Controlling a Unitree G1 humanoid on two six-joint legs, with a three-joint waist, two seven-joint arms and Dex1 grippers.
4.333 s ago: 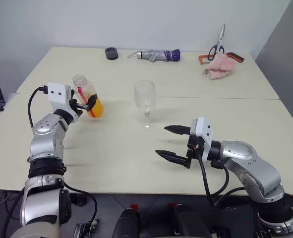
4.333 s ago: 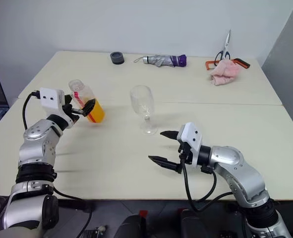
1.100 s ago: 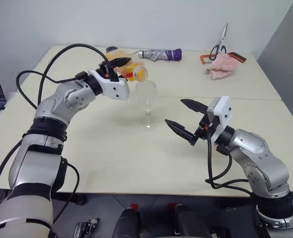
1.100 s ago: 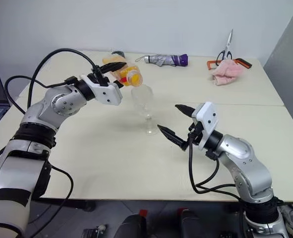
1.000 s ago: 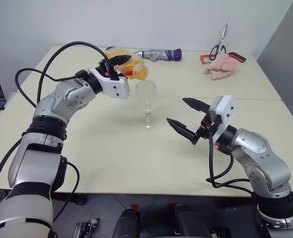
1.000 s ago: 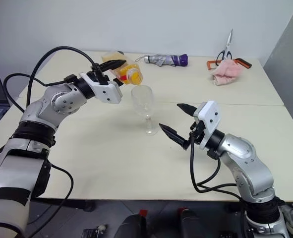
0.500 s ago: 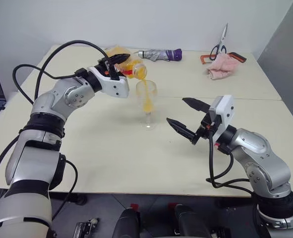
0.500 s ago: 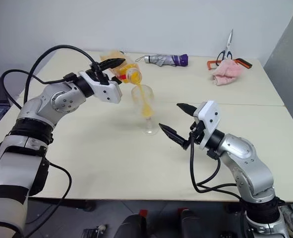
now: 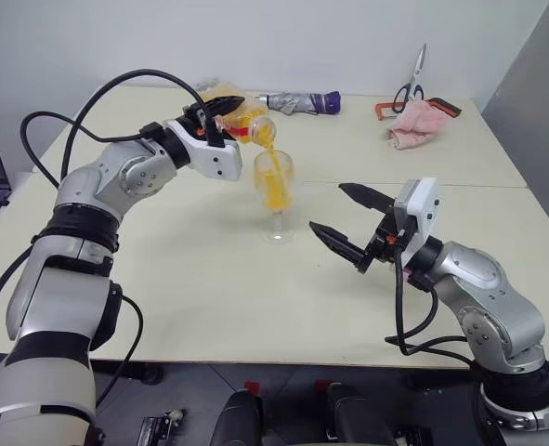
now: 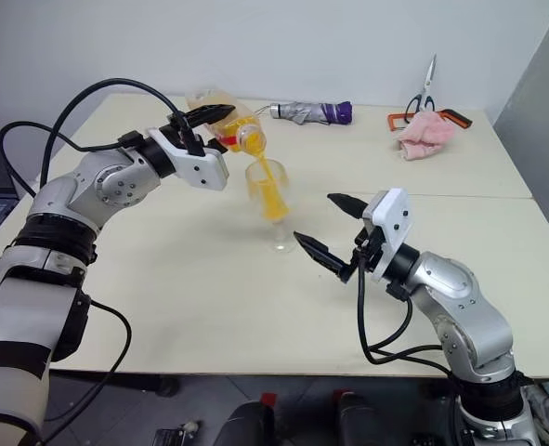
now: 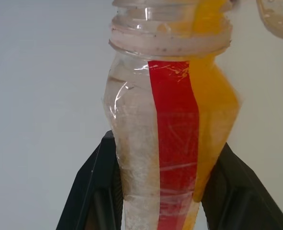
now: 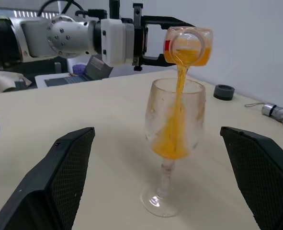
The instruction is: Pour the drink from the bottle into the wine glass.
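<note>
Now drink (image 12: 178,103) streams from bottle (image 9: 243,119) into wine glass (image 9: 274,190).

bottle (image 11: 170,143) clamped in left gripper (image 11: 163,191) | drink (image 11: 213,110) along one side (red label strip) | uncapped

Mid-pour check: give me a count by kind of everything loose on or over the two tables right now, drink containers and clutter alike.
Bottles: 1, the bottle, tipped in the left gripper
Glasses: 1, the wine glass
Umbrellas: 1, folded umbrella
Scissors: 1, scissors
Cloths: 1, pink cloth
Orange-handled tools: 1, tool
Dark round objects: 1, black ring
Total: 7
</note>
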